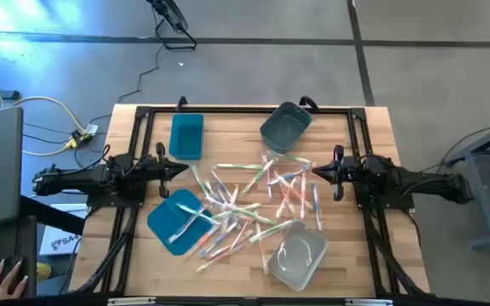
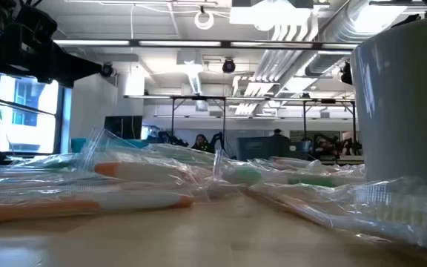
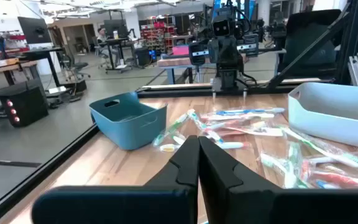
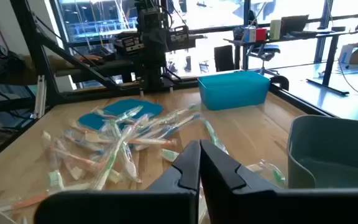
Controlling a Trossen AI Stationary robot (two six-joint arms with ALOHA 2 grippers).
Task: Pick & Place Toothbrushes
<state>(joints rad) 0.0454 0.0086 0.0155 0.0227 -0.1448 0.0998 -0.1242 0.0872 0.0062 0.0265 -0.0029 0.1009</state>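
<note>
Several wrapped toothbrushes [image 1: 245, 204] lie scattered flat across the middle of the wooden table; they also show in the low view [image 2: 147, 178], the left wrist view [image 3: 247, 127] and the right wrist view [image 4: 123, 134]. My left gripper [image 1: 185, 169] is shut and empty at the pile's left side, above the table. My right gripper [image 1: 315, 172] is shut and empty at the pile's right side. Each gripper's own fingers show closed together in its wrist view, left [image 3: 198, 158] and right [image 4: 199, 163].
A teal bin [image 1: 186, 135] stands far left, a grey bin [image 1: 285, 126] far middle, a light grey bin [image 1: 297, 257] near right. A flat teal lid [image 1: 175, 219] lies near left under some toothbrushes. A person's hand [image 1: 7, 279] shows off the table's left.
</note>
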